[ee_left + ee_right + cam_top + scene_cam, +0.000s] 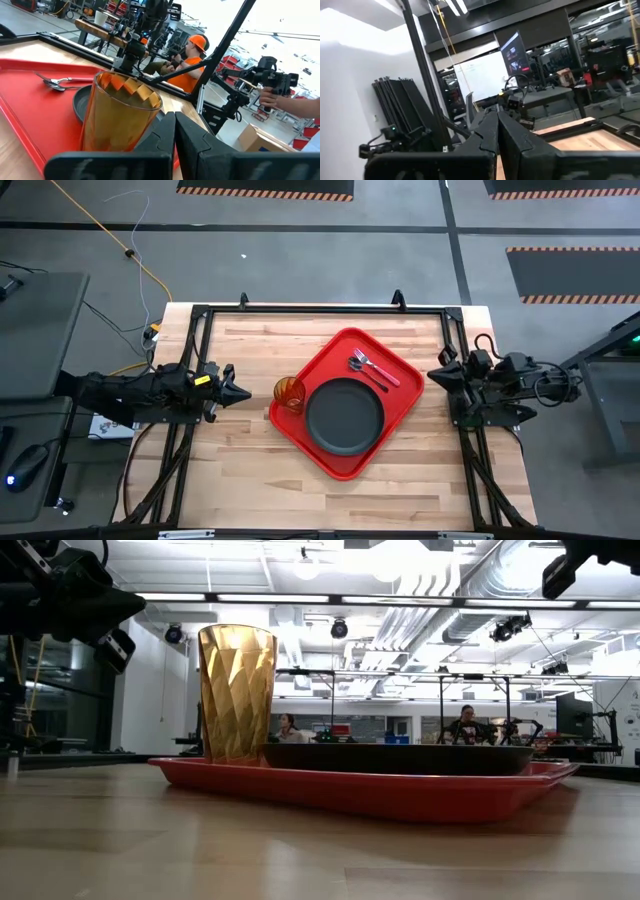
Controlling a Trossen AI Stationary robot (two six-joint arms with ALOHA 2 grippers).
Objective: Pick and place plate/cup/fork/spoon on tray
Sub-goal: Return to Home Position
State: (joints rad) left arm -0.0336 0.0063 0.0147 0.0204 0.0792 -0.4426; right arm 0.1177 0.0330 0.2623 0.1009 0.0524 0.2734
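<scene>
Your left claw (243,393) is hovering clenched near the cup (289,392) | right claw (432,375) is hovering clenched, beside the tray (335,358) | cup, plate (344,415), fork (386,372), spoon (359,365) are all sitting on tray.

Bare table (250,470) flanks the tray (340,463) (cup (289,392) upright at its corner).

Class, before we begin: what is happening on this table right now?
Nothing is being handled at this moment. The plate, cup, fork and spoon all sit on the red tray. The left gripper and right gripper are shut and empty, one on each side of the tray and off it.
</scene>
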